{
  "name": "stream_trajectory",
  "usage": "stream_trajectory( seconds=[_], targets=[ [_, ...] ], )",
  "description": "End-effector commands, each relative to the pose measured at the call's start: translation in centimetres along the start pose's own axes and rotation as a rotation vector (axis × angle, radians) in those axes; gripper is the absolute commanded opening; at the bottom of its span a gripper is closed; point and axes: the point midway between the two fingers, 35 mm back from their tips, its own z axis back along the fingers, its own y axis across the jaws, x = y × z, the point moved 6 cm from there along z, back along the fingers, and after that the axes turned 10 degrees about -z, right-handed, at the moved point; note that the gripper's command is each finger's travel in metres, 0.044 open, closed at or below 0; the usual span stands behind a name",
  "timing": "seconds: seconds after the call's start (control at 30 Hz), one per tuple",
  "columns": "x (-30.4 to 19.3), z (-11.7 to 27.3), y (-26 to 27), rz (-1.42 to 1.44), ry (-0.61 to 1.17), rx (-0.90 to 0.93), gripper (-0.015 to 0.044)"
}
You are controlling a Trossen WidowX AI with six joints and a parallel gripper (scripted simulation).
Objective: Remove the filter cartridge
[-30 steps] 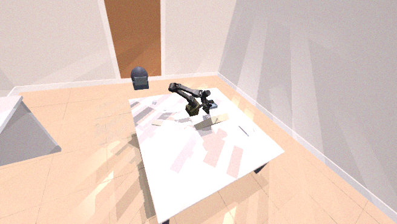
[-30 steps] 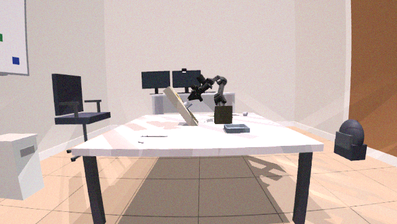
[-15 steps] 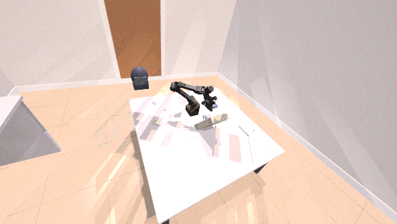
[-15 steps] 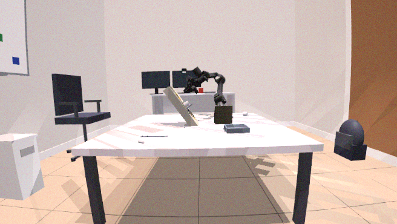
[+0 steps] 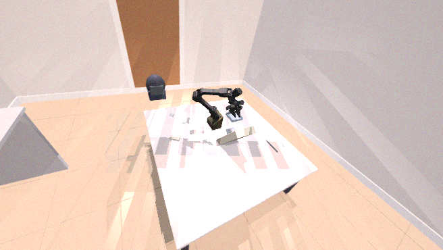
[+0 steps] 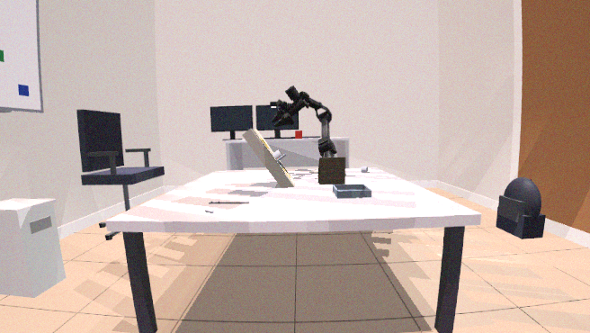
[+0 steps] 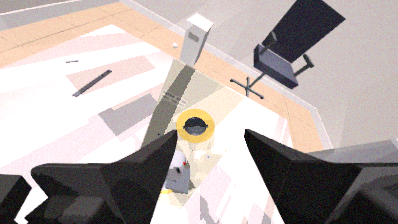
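Observation:
The tan service panel [image 5: 250, 132] [image 6: 262, 153] [image 7: 202, 97] stands tilted on the table. Its yellow ring [image 7: 181, 131] surrounds a dark opening [image 7: 195, 123], with no pale cartridge face in it. A small whitish rounded piece [image 6: 277, 155] [image 7: 178, 159], apparently the cartridge, is at the panel's lower face against a grey block [image 7: 177, 182]; its slots cannot be made out. My gripper [image 7: 210, 133] [image 6: 280, 122] is open and empty, above and off the panel's face. The blue-grey tray [image 6: 352, 194] [image 5: 231, 118] is on the table beside the robot base; no cartridge shows in it.
A dark bar [image 5: 271, 146] [image 6: 229, 202] [image 7: 92, 83] lies on the table beyond the panel, near a small pale item [image 6: 209, 211]. The robot base [image 5: 215, 122] [image 6: 332, 171] stands between the panel and the tray side. A small grey cylinder [image 6: 364, 169] is farther back.

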Motion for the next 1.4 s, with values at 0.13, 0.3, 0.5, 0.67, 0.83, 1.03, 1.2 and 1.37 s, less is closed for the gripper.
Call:
stream_trajectory(
  seconds=[0.13,0.3,0.5,0.67,0.83,1.03,1.2,1.37],
  targets=[
    [-7.0,-3.8,2.8,-0.407,0.338,0.040,0.0305],
    [-8.8,-4.3,3.2,-0.507,0.423,0.020,0.0305],
    [-8.8,-4.5,3.3,-0.508,0.423,0.021,0.0305],
    [-9.1,-5.3,3.4,-0.508,0.424,0.022,0.0305],
    [-9.4,-6.1,3.5,-0.509,0.424,0.023,0.0305],
    [-9.7,-7.0,3.7,-0.509,0.423,0.023,0.0305],
    [-10.1,-7.7,3.7,-0.509,0.423,0.022,0.0305],
    [-10.4,-8.4,3.8,-0.509,0.422,0.020,0.0305]
  ],
)
